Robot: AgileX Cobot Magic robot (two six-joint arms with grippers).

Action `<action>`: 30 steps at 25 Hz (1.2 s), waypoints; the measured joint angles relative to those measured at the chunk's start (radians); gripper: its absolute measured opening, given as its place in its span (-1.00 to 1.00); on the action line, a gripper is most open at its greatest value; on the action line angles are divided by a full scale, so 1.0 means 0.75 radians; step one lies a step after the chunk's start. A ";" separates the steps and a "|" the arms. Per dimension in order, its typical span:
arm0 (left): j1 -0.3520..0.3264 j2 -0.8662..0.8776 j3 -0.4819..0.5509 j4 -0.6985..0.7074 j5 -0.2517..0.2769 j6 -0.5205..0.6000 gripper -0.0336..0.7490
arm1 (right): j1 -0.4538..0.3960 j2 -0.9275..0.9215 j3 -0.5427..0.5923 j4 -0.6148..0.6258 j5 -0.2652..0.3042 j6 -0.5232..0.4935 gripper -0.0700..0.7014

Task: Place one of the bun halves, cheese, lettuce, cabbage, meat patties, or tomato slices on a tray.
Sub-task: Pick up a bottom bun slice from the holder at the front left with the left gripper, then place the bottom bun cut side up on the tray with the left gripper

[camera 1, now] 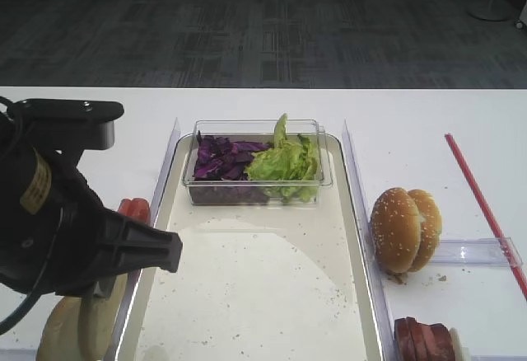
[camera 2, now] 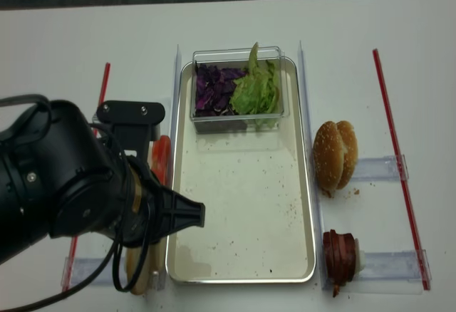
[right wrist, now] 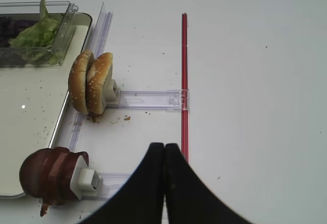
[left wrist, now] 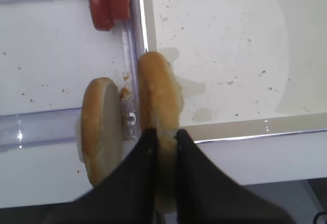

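Pickup is finishing — the left gripper (left wrist: 162, 134) is pinching a seedless bun half (left wrist: 159, 93) on edge just outside the tray (left wrist: 245, 124) rim (jaws nearly closed), needing a lift inward next.

The tub (camera 2: 239, 116) sits at the tray's (camera 2: 242, 273) far end (cabbage (camera 2: 211, 90) left, lettuce (camera 2: 258, 91) right); meat patties (camera 2: 340, 256) lie outside the tray's near right corner.
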 joint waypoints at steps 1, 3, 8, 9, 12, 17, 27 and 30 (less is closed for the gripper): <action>0.002 0.000 -0.012 0.010 0.000 0.000 -0.80 | 0.000 0.000 0.000 0.000 0.000 0.000 0.13; 0.021 0.000 -0.043 0.023 0.002 0.000 -0.80 | 0.000 0.000 0.000 0.000 0.000 0.000 0.13; 0.141 0.072 -0.137 -0.013 0.003 0.107 -0.80 | 0.000 0.000 0.000 0.000 0.000 0.000 0.13; 0.160 0.092 -0.153 -0.022 0.005 0.130 -0.80 | 0.000 0.000 0.000 0.000 0.000 0.000 0.13; 0.202 0.144 -0.196 -0.032 0.005 0.181 -0.80 | 0.000 0.000 0.000 0.000 0.000 0.000 0.13; 0.227 0.222 -0.236 -0.066 -0.012 0.240 -0.80 | 0.000 0.000 0.000 0.000 0.000 0.000 0.13; 0.227 0.254 -0.242 -0.393 -0.229 0.514 -0.80 | 0.000 0.000 0.000 0.000 0.000 0.000 0.13; 0.227 0.254 -0.242 -0.508 -0.280 0.610 -0.80 | 0.000 0.000 0.000 0.000 0.000 0.000 0.13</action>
